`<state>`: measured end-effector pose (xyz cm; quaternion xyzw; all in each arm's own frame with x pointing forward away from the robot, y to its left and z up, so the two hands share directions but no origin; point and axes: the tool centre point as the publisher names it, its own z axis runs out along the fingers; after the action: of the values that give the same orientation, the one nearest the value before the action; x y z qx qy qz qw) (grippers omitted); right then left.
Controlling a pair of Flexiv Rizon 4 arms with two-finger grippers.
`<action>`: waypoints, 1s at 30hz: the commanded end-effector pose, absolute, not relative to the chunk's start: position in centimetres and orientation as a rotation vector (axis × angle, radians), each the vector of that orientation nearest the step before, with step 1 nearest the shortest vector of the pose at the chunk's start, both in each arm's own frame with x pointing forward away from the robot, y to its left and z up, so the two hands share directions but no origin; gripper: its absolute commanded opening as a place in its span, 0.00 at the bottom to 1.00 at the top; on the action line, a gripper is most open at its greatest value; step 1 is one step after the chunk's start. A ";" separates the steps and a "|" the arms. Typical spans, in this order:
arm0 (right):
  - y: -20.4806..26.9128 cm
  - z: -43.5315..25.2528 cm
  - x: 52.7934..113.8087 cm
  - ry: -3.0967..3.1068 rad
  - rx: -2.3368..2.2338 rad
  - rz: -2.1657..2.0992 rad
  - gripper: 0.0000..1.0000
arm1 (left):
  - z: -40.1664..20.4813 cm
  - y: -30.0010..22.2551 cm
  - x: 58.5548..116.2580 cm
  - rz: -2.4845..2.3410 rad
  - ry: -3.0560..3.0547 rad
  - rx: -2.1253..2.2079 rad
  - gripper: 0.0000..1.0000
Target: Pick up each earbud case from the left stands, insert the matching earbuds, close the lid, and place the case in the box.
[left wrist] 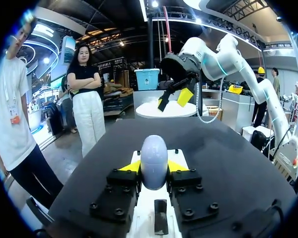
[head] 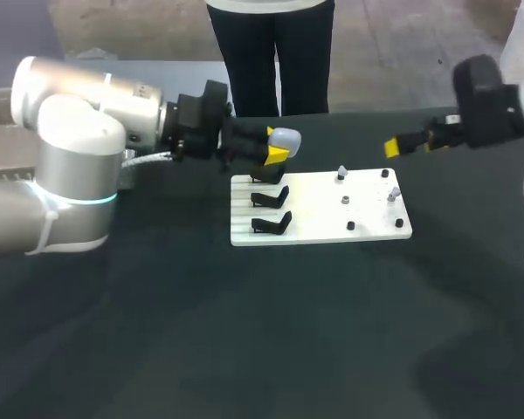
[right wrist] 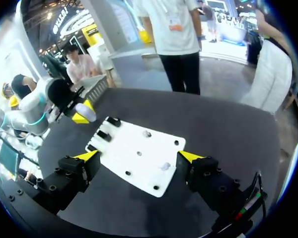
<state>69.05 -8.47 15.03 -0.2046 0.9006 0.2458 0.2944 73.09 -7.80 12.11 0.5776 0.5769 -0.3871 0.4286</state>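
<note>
A pale lavender earbud case (head: 286,138) is held just above the far left corner of the white board (head: 319,209), with my left gripper (head: 277,150) shut on it. In the left wrist view the case (left wrist: 154,159) stands upright between the yellow tips, lid closed, over the board (left wrist: 154,203). Three black stands (head: 271,197) line the board's left side, all bare. Small earbuds (head: 341,175) sit on pegs on the board's right half. My right gripper (head: 403,145) hangs open beyond the board's far right corner and holds nothing; in its own view it (right wrist: 139,155) straddles the board (right wrist: 139,163).
A grey box (head: 2,147) lies at the table's far left, mostly hidden behind my left arm. Dark tabletop (head: 262,349) spreads wide in front of the board.
</note>
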 end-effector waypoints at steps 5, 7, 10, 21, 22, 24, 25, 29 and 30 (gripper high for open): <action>-4.5 14.7 70.2 2.425 -0.635 0.713 1.00 | 12.5 -10.7 73.8 -0.974 1.439 1.465 0.00; -3.7 14.6 70.1 2.425 -0.664 0.732 1.00 | 12.6 -11.3 73.9 -0.978 1.431 1.474 0.00; -3.0 14.5 70.1 2.423 -0.688 0.745 1.00 | 12.7 -11.9 73.9 -0.989 1.416 1.494 0.00; -1.5 14.2 70.3 2.432 -0.723 0.757 1.00 | 13.1 -13.0 72.4 -1.017 1.355 1.531 0.00; -1.4 14.1 70.4 2.432 -0.722 0.757 1.00 | 13.2 -13.1 72.3 -1.019 1.349 1.534 0.00; -1.4 14.1 70.5 2.434 -0.720 0.756 1.00 | 13.3 -13.2 71.9 -1.020 1.343 1.539 0.00; -1.4 14.1 70.6 2.434 -0.718 0.756 1.00 | 13.3 -13.2 71.7 -1.021 1.337 1.541 0.00; -1.5 14.3 71.0 2.438 -0.715 0.741 1.00 | 13.5 -13.2 71.1 -1.027 1.319 1.540 0.00; -1.6 14.3 71.1 2.439 -0.714 0.735 1.00 | 13.6 -13.2 71.0 -1.027 1.313 1.541 0.00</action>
<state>70.65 -1.57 14.31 -0.2605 0.8936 0.2685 0.2480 71.46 -13.44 13.55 0.6171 0.5257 -0.4114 0.4166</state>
